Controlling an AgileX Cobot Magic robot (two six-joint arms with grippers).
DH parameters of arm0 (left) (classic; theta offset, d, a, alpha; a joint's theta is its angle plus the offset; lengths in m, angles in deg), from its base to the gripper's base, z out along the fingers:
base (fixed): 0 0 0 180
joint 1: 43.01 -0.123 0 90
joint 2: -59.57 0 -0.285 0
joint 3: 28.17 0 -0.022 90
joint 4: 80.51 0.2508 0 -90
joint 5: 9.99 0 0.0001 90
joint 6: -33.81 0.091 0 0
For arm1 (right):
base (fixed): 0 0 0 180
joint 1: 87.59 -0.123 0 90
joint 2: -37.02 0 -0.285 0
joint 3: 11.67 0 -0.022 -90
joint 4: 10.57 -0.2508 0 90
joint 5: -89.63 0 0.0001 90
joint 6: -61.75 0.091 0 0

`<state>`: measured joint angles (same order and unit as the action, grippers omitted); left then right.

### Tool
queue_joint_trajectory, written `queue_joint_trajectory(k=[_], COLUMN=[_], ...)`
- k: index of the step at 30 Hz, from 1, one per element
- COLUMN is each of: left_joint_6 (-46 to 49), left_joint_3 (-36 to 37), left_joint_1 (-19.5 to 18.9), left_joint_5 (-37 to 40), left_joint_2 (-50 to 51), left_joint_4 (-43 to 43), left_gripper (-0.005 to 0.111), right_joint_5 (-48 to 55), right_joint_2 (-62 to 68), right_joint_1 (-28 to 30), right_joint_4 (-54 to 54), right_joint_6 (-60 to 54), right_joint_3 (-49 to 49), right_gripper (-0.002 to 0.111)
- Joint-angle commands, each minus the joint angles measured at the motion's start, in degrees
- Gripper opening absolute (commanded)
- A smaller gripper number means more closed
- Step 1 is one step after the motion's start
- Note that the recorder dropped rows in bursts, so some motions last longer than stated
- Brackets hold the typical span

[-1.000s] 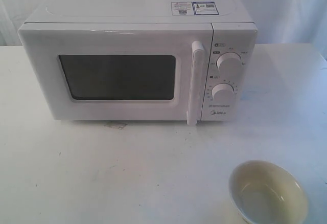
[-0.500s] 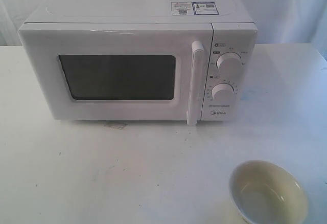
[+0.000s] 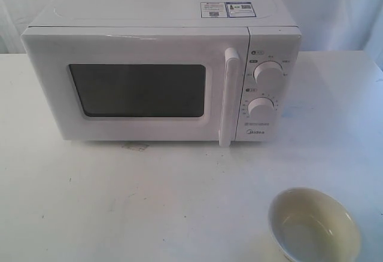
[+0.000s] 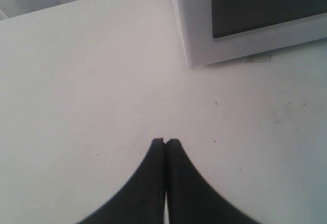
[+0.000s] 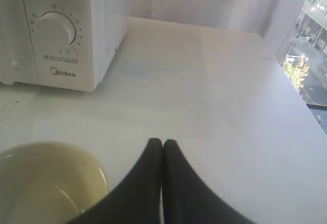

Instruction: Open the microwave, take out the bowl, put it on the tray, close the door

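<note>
On a white worktop [image 3: 149, 202] stands a white Midea microwave [image 3: 161, 11], its door [image 3: 136, 91] shut — dark window, vertical bar handle [image 3: 228, 97], two round knobs [image 3: 267, 72] to the handle's right. The cream ceramic bowl [image 3: 314, 225] sits empty on the worktop, nearer the camera than the knob panel and well apart from the oven. The left hand [image 4: 165, 141] and right hand [image 5: 162, 141] are both closed on nothing — the right one near the bowl.

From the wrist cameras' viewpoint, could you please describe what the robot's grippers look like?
The left gripper and right gripper look alike: each has two black fingers, broad at the base and curving in to narrow blunt tips. No cables or markings show; the arms are out of view.
</note>
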<state>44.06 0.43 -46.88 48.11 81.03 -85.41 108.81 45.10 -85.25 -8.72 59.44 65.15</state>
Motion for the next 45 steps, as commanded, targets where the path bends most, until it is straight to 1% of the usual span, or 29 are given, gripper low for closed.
queue_joint_trajectory(k=[1,32,34,36,37,40,41,42,43,44,45], left_joint_6=[0.1,0.1,1.4,-0.1,-0.2,0.0,0.0,0.0,0.0,0.1,0.3], left_joint_3=[0.0,0.0,0.0,0.4,0.9,5.8,9.1,14.1,18.0,23.7,26.6], left_joint_1=[0.0,0.0,0.0,0.0,0.0,0.0,0.0,0.0,0.0,0.0,0.0], left_joint_5=[0.1,0.1,-0.5,-4.0,-7.4,-20.6,-27.5,-36.7,-43.2,-51.3,-55.1], left_joint_2=[-0.3,-0.3,-0.3,-0.3,-0.3,-0.3,-0.3,-0.3,-0.3,-0.3,-0.3], left_joint_4=[-0.1,-0.1,-0.1,-1.7,-2.9,-5.0,-5.1,-5.1,-5.1,-5.1,-4.9], left_gripper=[0.0,0.0,0.0,0.0,0.0,0.0,0.0,0.0,0.0,0.0,0.0], right_joint_5=[0.1,0.1,0.1,0.1,0.1,0.1,0.1,0.1,0.1,0.1,0.1], right_joint_2=[-0.3,-0.3,-0.3,-0.3,-0.3,-0.3,-0.3,-0.3,-0.3,-0.3,-0.3], right_joint_1=[0.4,0.4,0.4,0.4,0.4,0.4,0.4,0.4,0.4,0.4,0.4], right_joint_4=[0.1,0.1,0.1,0.1,0.1,0.1,0.1,0.1,0.1,0.1,0.1], right_joint_6=[0.0,0.0,0.0,0.0,0.0,0.0,0.0,0.0,0.0,0.0,0.0], right_joint_3=[0.4,0.4,0.4,0.4,0.4,0.4,0.4,0.4,0.4,0.4,0.4], right_gripper=[0.0,0.0,0.0,0.0,0.0,0.0,0.0,0.0,0.0,0.0,0.0])
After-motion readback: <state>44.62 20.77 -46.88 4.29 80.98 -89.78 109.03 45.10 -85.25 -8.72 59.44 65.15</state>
